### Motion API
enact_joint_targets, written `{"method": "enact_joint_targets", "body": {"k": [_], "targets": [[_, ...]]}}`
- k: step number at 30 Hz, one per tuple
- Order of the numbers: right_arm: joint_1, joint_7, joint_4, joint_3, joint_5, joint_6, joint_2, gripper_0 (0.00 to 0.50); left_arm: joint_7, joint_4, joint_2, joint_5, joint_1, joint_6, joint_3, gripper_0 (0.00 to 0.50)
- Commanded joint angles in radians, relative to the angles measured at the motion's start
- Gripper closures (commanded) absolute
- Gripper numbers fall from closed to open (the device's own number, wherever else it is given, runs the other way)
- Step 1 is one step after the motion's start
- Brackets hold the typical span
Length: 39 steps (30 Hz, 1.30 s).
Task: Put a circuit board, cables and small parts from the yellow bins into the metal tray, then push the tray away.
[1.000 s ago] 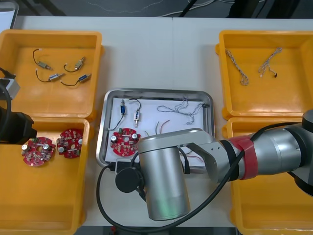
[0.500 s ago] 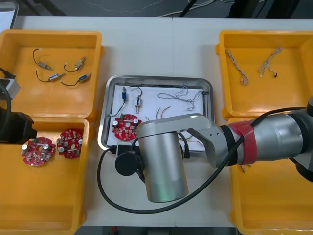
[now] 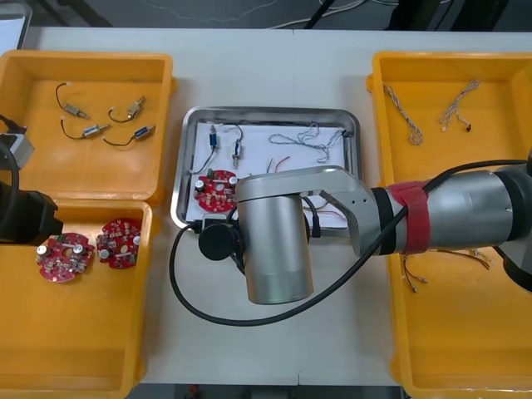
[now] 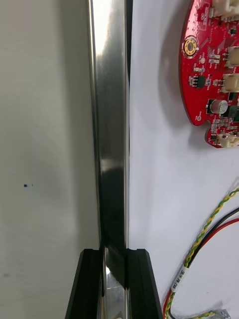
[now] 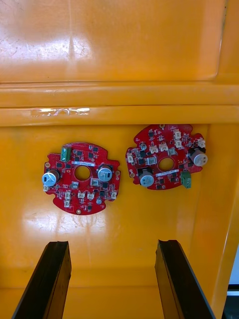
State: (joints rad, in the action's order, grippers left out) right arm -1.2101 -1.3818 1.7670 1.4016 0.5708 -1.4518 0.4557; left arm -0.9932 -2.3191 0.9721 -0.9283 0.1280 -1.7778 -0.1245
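Observation:
The metal tray (image 3: 270, 111) lies between the yellow bins, white inside. It holds a red circuit board (image 3: 216, 189), two small metal parts (image 3: 214, 138), a twisted blue and white cable (image 3: 312, 141) and red and yellow cable (image 3: 278, 160). My right arm (image 3: 274, 249) covers the tray's near edge. In the right wrist view my right gripper (image 4: 114, 254) is shut on the tray's shiny rim (image 4: 110, 124), with the board (image 4: 211, 75) and a red and yellow cable (image 4: 209, 229) beside it. My left gripper (image 5: 112, 244) hangs open above two circuit boards (image 5: 82, 177) in the near left bin.
The far left bin (image 3: 158, 100) holds several small metal parts. Twisted cables (image 3: 407, 116) lie in the far right bin, red and yellow cables (image 3: 465, 253) in the near right one. Two boards (image 3: 62, 256) sit in the near left bin beside my left arm (image 3: 25, 212).
The tray has slid away from me toward the table's far edge, with my right gripper holding its near rim and moving along. The left arm has stayed still.

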Motion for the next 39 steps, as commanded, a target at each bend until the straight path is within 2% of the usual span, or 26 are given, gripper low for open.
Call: {"method": "enact_joint_targets", "body": {"k": [1, 20, 28, 39], "targets": [[-0.063, -0.065, -0.015, 0.01, -0.006, 0.025, 0.034, 0.5, -0.07, -0.022, 0.045, -0.007, -0.021, -0.009, -0.026, 0.0], [-0.128, -0.152, -0.176, 0.011, -0.006, 0.136, 0.044, 0.5, -0.07, -0.022, 0.045, -0.007, -0.021, -0.009, -0.026, 0.0], [-0.144, -0.183, -0.25, 0.01, -0.006, 0.237, 0.044, 0.5, -0.07, -0.022, 0.045, -0.007, -0.021, -0.009, -0.026, 0.0], [-0.181, -0.214, -0.314, 0.01, -0.006, 0.278, 0.043, 0.5, -0.07, -0.022, 0.045, -0.007, -0.021, -0.009, -0.026, 0.0]]}}
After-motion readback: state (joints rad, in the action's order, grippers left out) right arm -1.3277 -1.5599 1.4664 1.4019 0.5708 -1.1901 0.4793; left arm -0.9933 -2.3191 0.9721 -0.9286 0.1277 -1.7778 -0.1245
